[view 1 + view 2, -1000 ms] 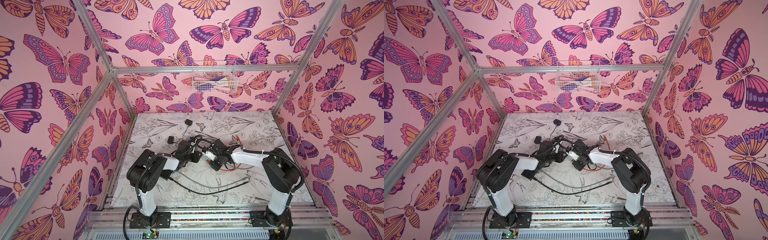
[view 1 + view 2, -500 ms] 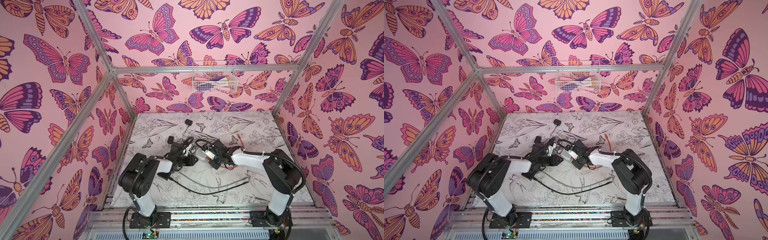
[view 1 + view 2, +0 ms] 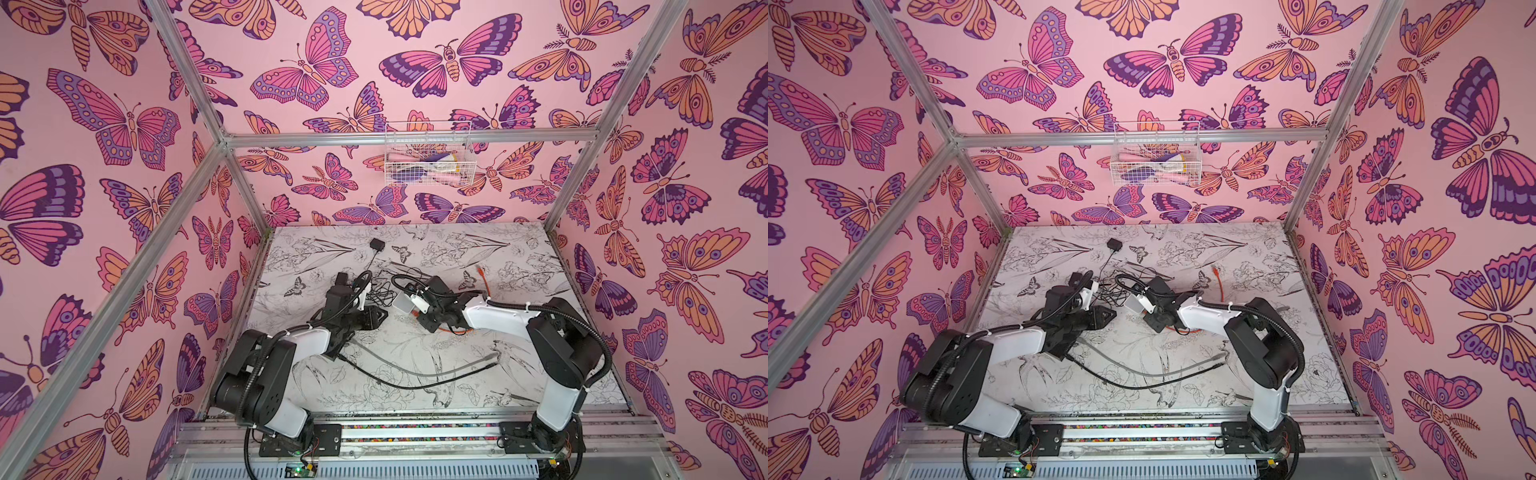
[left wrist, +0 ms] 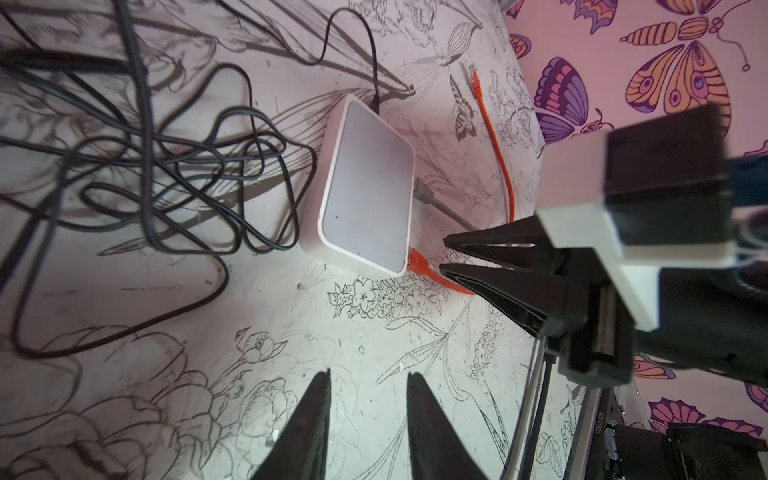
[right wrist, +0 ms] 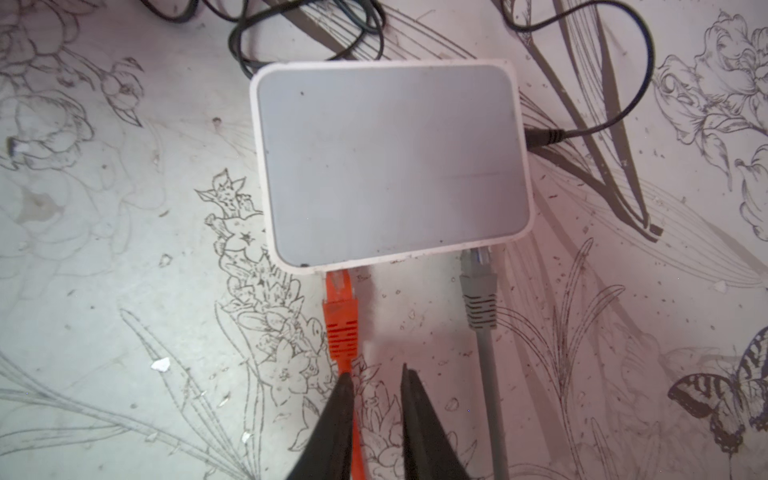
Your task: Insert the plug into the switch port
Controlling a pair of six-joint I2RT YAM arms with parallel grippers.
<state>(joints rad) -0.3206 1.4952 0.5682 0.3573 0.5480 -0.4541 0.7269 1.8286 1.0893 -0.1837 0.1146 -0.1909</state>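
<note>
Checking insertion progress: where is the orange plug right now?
In the right wrist view the orange plug sits at the white switch's port side, near a corner, beside the grey plug, just ahead of the right gripper.

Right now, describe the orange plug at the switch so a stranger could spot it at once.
Find the flat white rectangular switch box lying mid-table on the flower-printed sheet. Two network plugs meet one of its long edges. Yours is the orange ribbed plug near that edge's corner; its neighbour, the grey ribbed plug, differs only in colour.
</note>
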